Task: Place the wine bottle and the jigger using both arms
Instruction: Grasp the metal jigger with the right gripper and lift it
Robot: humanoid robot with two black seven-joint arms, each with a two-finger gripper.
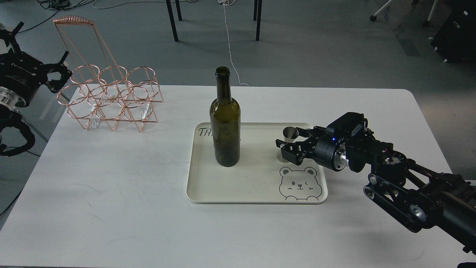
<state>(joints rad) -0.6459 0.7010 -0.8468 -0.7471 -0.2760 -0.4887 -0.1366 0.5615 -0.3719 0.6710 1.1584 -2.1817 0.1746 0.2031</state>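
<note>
The dark olive-green wine bottle [224, 123] stands upright on the left half of a cream tray [256, 186]. The small silver jigger [290, 133] stands upright on the tray's right half. My right gripper [290, 144] comes in from the right at the jigger's height. It is open, with one finger on the near side of the jigger and one on the far side, and hides the jigger's lower cone. I cannot tell whether the fingers touch it. My left gripper [58, 70] is open and empty at the far left, off the table edge beside the wire rack.
A copper wire bottle rack [109, 100] with several rings and a tall handle stands at the table's back left. The tray has a bear drawing [298, 184] at its near right corner. The white table [111, 193] extends to the front and left.
</note>
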